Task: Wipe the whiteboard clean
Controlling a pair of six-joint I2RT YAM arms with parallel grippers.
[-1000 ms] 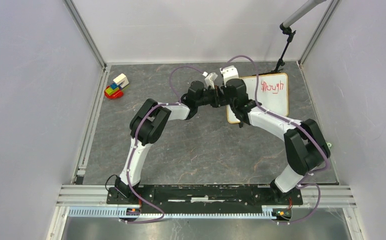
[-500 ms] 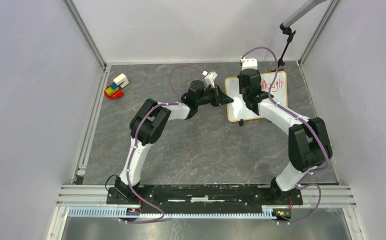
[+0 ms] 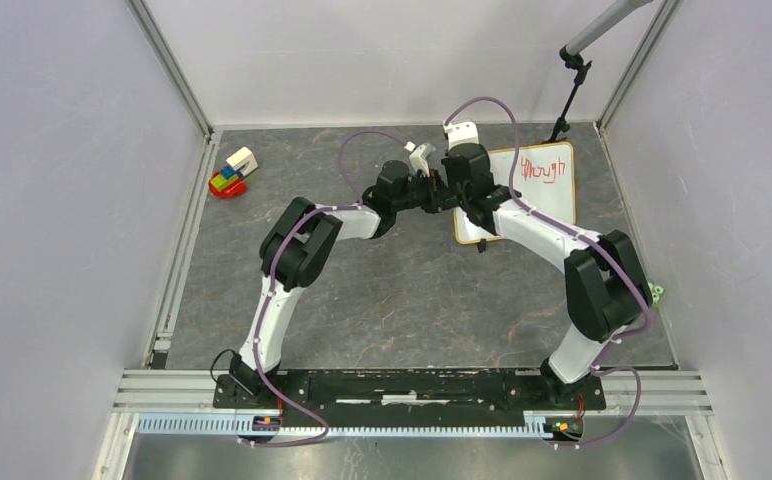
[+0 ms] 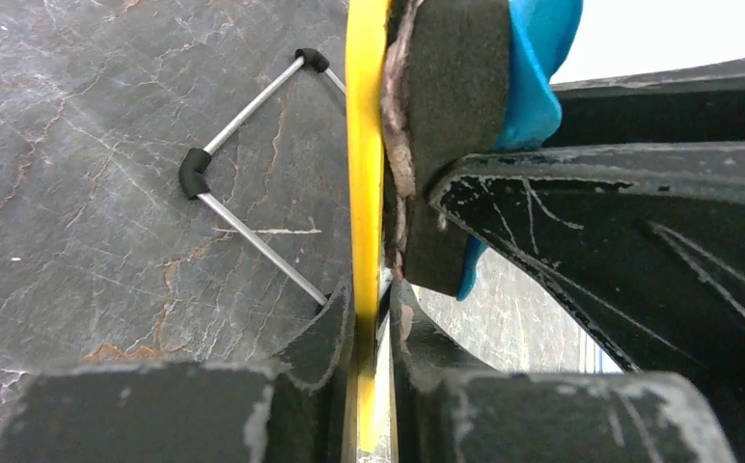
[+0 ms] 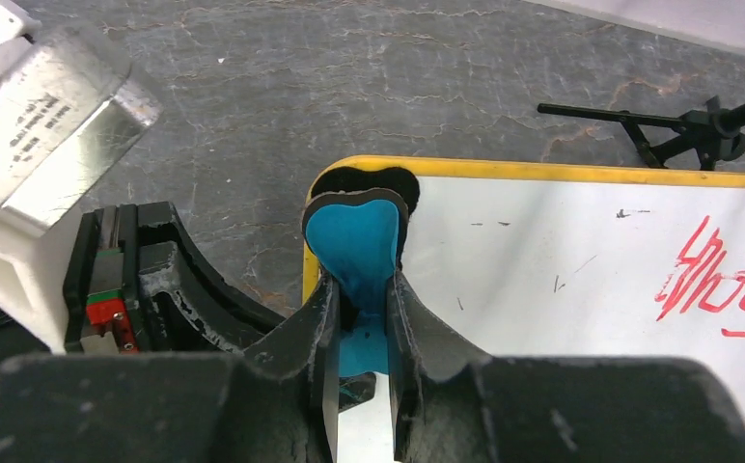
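The whiteboard [image 3: 532, 195] stands propped at a tilt at the back right, and red handwriting [image 3: 546, 167] sits near its far right corner. My left gripper [image 4: 371, 299] is shut on the board's yellow left edge [image 4: 366, 145]. My right gripper [image 5: 359, 289] is shut on the blue eraser [image 5: 354, 246], whose dark felt [image 4: 451, 125] presses on the board's far left corner, right beside the left gripper [image 3: 450, 196]. The red marks [image 5: 711, 280] lie well to the eraser's right. In the top view the right gripper [image 3: 467, 192] is mostly hidden under its own wrist.
A black tripod stand [image 3: 567, 95] rises just behind the board, and its feet [image 5: 677, 125] are close to the far edge. A thin wire leg [image 4: 243, 164] shows on the table beside the board. Toy blocks on a red dish [image 3: 230, 172] sit far left. Walls close in on both sides.
The right gripper swept the eraser rightward toward the red writing half a second ago, then came back to the board's left corner. The left gripper has kept its grip on the edge.
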